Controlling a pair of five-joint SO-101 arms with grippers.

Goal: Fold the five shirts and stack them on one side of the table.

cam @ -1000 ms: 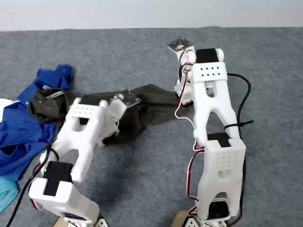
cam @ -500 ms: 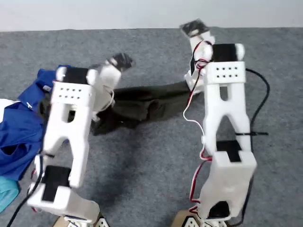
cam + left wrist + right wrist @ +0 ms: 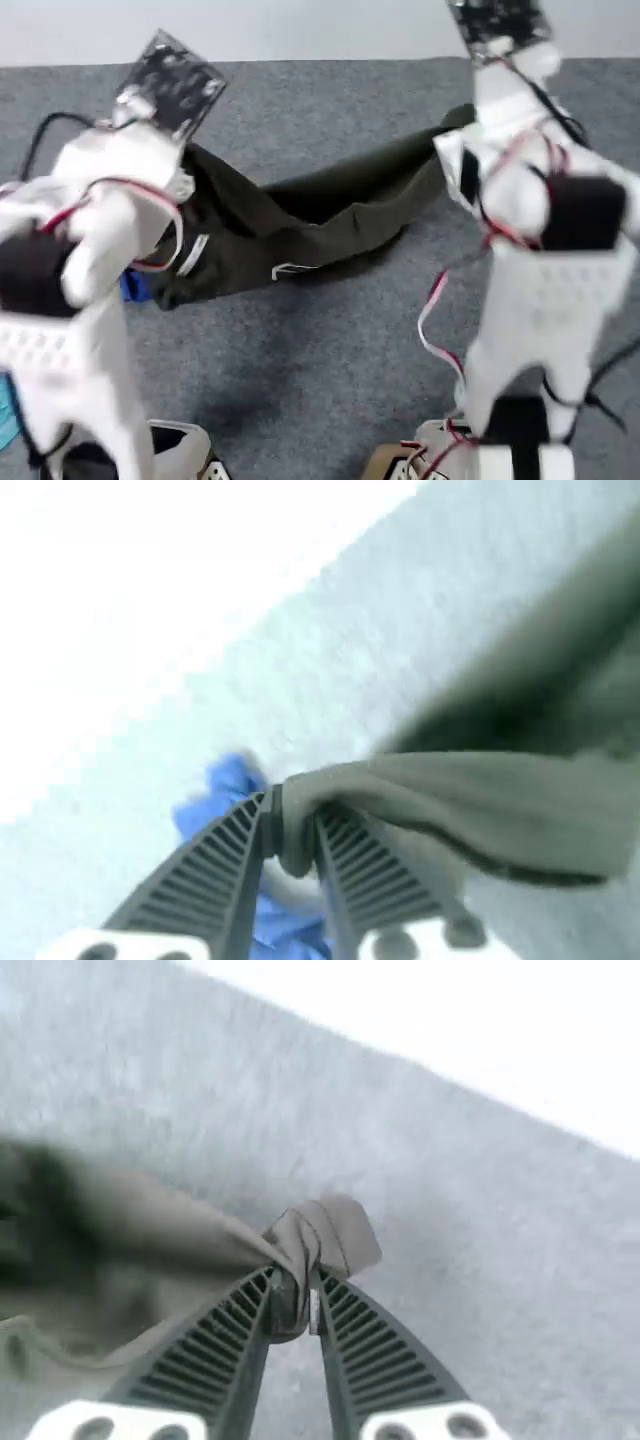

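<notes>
A dark olive shirt hangs stretched between the two raised arms over the grey table. At its left end my left gripper is shut on a bunched fold of the olive shirt. My right gripper is shut on the other end of the olive shirt, with a small tuft of cloth poking past the fingertips. The middle of the shirt hangs clear of the table. A scrap of blue shirt lies below the left gripper, and a bit of blue shirt peeks out beside the left arm.
Both white arms stand tall and cover much of the high view. A pale wall runs along the far edge of the table. Open grey surface lies in front of the hanging shirt.
Both arms have risen steeply toward the camera and pulled apart, lifting the olive shirt off the table and stretching it between them. The left arm now covers the blue pile.
</notes>
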